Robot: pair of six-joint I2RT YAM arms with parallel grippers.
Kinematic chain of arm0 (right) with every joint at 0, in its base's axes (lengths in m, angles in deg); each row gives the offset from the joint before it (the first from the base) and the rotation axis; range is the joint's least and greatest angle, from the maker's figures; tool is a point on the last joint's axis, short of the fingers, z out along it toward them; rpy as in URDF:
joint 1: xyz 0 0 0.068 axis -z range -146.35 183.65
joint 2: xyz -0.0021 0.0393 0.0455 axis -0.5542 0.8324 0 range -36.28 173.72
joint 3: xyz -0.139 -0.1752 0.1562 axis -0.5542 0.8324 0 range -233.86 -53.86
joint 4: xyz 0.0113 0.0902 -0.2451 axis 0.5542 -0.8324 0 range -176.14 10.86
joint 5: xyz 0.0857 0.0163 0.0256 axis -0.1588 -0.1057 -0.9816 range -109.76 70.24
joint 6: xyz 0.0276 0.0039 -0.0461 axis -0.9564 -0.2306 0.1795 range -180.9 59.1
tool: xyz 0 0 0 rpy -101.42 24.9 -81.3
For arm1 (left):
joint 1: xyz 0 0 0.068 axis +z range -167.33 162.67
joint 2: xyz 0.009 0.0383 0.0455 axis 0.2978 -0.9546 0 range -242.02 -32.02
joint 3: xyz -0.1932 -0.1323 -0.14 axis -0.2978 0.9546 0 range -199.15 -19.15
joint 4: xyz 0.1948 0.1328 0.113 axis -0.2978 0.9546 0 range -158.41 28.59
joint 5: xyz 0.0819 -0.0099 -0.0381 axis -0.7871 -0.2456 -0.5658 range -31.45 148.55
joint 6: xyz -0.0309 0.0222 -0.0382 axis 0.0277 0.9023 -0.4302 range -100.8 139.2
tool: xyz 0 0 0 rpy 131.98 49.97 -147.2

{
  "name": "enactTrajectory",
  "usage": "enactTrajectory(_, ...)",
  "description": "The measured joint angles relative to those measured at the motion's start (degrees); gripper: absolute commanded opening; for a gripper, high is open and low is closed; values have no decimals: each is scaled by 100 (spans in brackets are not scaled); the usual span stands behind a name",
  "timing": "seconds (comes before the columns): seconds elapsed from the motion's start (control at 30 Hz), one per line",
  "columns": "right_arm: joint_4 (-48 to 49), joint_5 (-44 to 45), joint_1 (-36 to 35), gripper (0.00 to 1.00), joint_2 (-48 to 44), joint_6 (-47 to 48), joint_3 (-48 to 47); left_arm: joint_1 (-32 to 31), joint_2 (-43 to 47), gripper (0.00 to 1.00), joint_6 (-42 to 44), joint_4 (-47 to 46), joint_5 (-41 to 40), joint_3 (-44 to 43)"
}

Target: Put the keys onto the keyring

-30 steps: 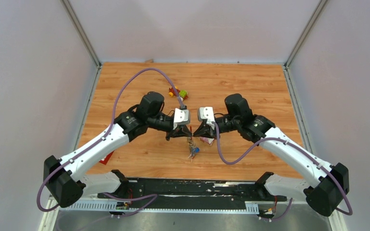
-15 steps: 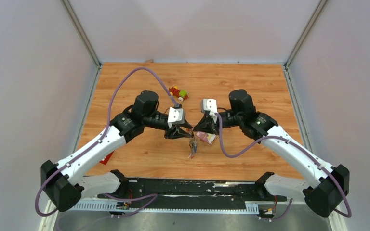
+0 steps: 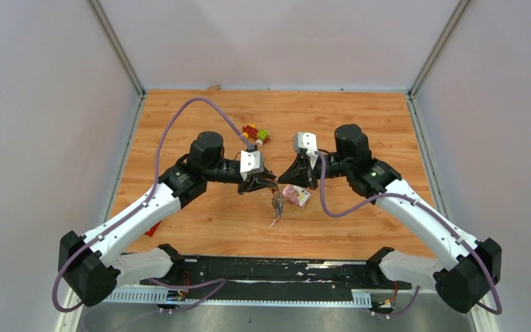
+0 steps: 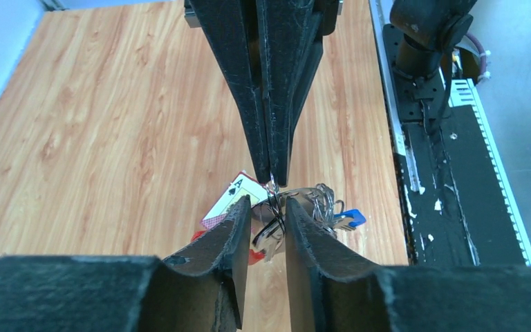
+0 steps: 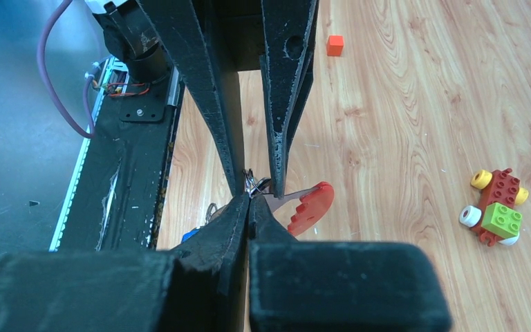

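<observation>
Right gripper (image 5: 249, 199) is pinched shut on the thin metal keyring with red crescent fob (image 5: 311, 207), over the centre of the wooden table (image 3: 359, 117). Left gripper (image 4: 268, 211) stands part-open, straddling the ring wire. Small silver blue-headed keys (image 4: 346, 220) dangle beneath.

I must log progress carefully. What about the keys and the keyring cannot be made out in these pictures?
- Number of keys: top view, too small; right wrist view, the shut right gripper hides most of them.
- Whether any key is threaded on the keyring: left wrist view, the left gripper covers the tangle.
- Red object: top view, the left arm covers most of it.
</observation>
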Motion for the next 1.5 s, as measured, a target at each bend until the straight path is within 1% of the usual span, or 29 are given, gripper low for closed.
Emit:
enactTrajectory(0.17,68,-46,24,0,0,-68,4,7,0,20,-140,-192,-98,50)
enactTrajectory(0.3,149,-48,39,0,0,-68,13,24,0,16,-210,-251,-142,52)
enactTrajectory(0.43,238,-37,44,0,-7,-57,72,24,2,7,-236,-275,-179,85)
enactTrajectory(0.5,249,-22,44,0,-9,-39,94,24,2,5,-245,-282,-192,118)
enactTrajectory(0.57,262,2,48,0,-9,-15,122,24,2,5,-247,-278,-208,127)
enactTrajectory(0.6,264,17,48,0,-9,7,129,24,2,6,-247,-269,-225,129)
enactTrajectory(0.67,280,37,46,0,-9,52,151,24,2,12,-245,-260,-236,138)
enactTrajectory(0.8,306,46,46,0,-9,105,177,24,2,29,-223,-238,-264,138)
enactTrajectory(0.87,293,79,46,0,-9,138,181,24,31,32,-201,-234,-245,138)
enactTrajectory(1.03,254,181,46,0,-9,199,256,24,181,32,-76,-125,-216,136)
enactTrajectory(1.1,251,212,46,0,-9,201,264,24,205,34,-39,-111,-175,136)
enactTrajectory(1.5,251,175,46,0,-9,201,267,24,68,34,-4,-114,-120,136)
